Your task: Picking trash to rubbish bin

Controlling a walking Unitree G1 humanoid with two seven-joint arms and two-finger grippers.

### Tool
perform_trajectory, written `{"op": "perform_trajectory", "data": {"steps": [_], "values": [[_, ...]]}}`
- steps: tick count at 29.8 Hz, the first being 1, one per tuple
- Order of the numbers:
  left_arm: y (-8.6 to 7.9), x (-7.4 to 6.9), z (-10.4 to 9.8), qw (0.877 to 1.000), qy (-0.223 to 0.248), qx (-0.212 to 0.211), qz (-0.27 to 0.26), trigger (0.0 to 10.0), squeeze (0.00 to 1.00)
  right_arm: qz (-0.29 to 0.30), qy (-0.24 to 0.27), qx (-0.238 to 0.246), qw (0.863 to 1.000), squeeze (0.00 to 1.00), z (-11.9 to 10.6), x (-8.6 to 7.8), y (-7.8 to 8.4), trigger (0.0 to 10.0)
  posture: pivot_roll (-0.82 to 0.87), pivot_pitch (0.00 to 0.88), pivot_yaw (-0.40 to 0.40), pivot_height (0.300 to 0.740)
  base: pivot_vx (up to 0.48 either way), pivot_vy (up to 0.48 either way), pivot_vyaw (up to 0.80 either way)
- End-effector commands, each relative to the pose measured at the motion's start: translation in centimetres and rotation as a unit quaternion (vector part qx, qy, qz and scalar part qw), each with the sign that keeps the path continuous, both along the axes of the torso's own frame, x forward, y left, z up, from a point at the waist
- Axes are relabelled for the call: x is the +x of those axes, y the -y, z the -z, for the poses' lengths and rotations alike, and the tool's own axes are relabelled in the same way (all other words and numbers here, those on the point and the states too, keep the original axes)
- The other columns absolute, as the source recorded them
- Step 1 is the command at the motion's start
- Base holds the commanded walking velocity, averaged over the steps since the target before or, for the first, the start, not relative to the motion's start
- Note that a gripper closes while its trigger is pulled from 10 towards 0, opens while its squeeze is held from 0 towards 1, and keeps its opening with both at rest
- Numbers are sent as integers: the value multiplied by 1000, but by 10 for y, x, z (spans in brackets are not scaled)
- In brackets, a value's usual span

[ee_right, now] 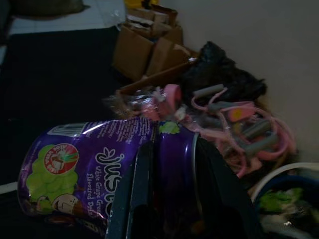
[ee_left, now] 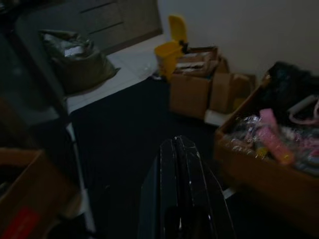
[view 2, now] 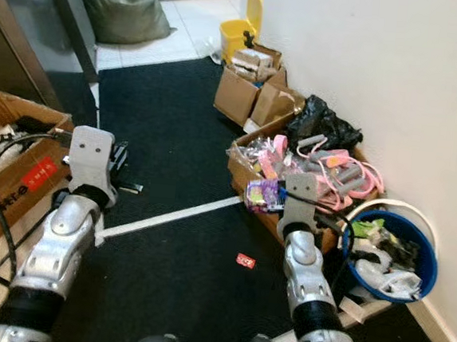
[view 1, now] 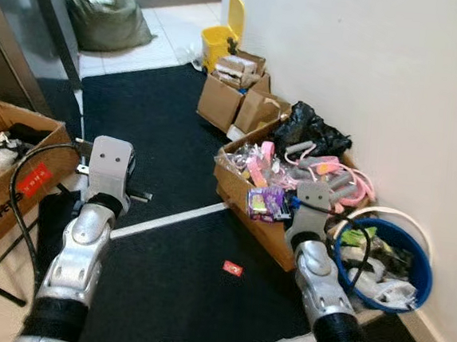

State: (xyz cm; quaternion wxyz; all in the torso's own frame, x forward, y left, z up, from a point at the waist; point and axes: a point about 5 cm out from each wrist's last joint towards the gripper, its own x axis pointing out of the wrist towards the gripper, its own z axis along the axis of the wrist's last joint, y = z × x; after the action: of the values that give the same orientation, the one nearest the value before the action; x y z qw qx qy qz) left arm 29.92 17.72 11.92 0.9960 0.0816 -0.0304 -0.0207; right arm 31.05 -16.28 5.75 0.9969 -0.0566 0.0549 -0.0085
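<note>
My right gripper [ee_right: 172, 149] is shut on a crushed purple grape-drink can [ee_right: 94, 169], held above the front edge of a cardboard box [view 1: 260, 222]; the can [view 1: 267, 202] shows purple beside my right wrist. A blue rubbish bin [view 1: 419, 276] with a white rim stands to the right against the wall, holding green and white trash. A small red wrapper [view 1: 233, 268] lies on the black mat between my arms. My left gripper [ee_left: 180, 149] is shut with nothing in it, raised over the mat at the left.
The box by the wall holds pink toys [view 1: 348, 181] and a black bag [view 1: 308, 126]. More cardboard boxes [view 1: 227, 99] and a yellow bin [view 1: 220, 42] stand farther back. An open carton [view 1: 2, 199] sits at my left; a green sack [view 1: 107, 8] lies beyond.
</note>
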Motion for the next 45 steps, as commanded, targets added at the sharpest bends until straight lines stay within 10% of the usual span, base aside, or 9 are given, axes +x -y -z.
{"op": "perform_trajectory", "data": {"steps": [1, 45], "values": [[-5, -2, 2, 1000, -5, 3, -8, 10000, 0, -6, -4, 2, 1000, 0, 1, 0, -4, 10000, 85, 29, 31, 740, 330, 0, 0], [-2, -5, 4, 1000, -9, -3, -11, 10000, 0, -35, -5, -34, 999, 0, -1, 1, -7, 10000, 84, 43, 18, 740, 331, 0, 327]]}}
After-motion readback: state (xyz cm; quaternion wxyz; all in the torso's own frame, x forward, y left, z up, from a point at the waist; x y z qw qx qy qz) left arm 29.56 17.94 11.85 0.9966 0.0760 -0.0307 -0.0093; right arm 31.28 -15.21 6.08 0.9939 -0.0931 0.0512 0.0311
